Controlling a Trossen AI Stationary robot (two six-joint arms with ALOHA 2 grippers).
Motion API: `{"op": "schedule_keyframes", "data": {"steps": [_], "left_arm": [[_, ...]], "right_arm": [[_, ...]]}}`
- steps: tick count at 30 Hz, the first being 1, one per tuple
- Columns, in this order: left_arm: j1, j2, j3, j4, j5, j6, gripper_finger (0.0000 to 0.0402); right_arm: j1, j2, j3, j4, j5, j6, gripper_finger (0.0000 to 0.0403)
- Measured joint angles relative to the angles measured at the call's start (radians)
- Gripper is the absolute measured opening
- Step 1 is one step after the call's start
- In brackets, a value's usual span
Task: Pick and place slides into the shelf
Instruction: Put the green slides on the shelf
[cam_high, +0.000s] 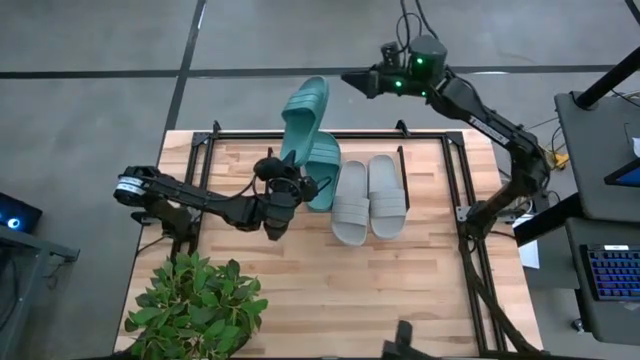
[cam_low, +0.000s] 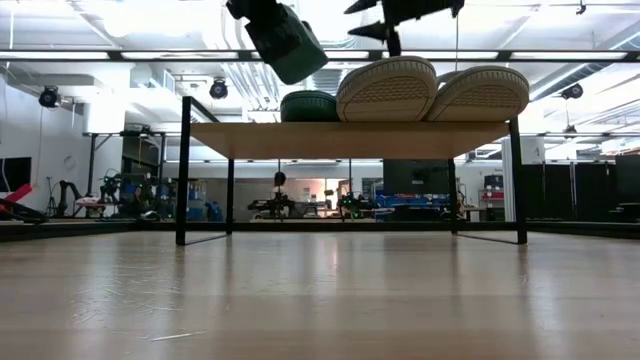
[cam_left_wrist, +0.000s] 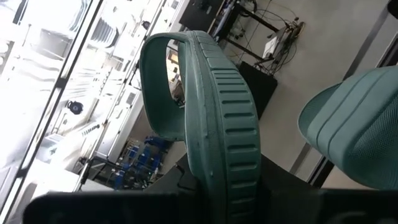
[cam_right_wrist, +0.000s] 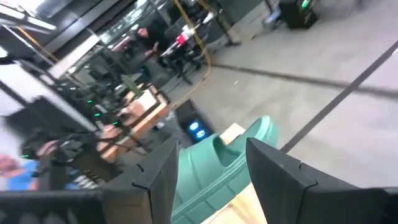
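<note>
Three slides already lay on the shelf (cam_high: 420, 250): the two pale grey slides (cam_high: 368, 199) near the middle of its far edge and one teal slide (cam_high: 324, 170) beside them. The last teal slide (cam_high: 303, 118) hung tilted above that far edge, clamped in the left gripper (cam_high: 278, 196). The right gripper (cam_high: 352, 79) stood apart beyond the far edge, its jaws spread and empty.

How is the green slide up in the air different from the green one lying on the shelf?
The lifted teal slide is held up by the left pincer, while the resting teal slide lies on the shelf. The lifted one is tilted, its toe reaching out past the shelf's far edge; the resting one lies within the board, beside the two grey slides. Both share the same teal colour and wide-strap shape.
</note>
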Motion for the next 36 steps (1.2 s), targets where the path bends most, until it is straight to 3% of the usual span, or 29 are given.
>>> {"op": "schedule_keyframes", "data": {"steps": [9, 36], "left_arm": [[0.014, 0.000, 0.019, 0.002, 0.032, 0.025, 0.0042], [0.028, 0.000, 0.049, 0.004, 0.036, 0.043, 0.0042]], "right_arm": [[-0.006, 0.102, 0.000, 0.047, -0.046, 0.027, 0.0178], [-0.043, 0.162, 0.000, 0.076, -0.040, 0.046, 0.0178]]}}
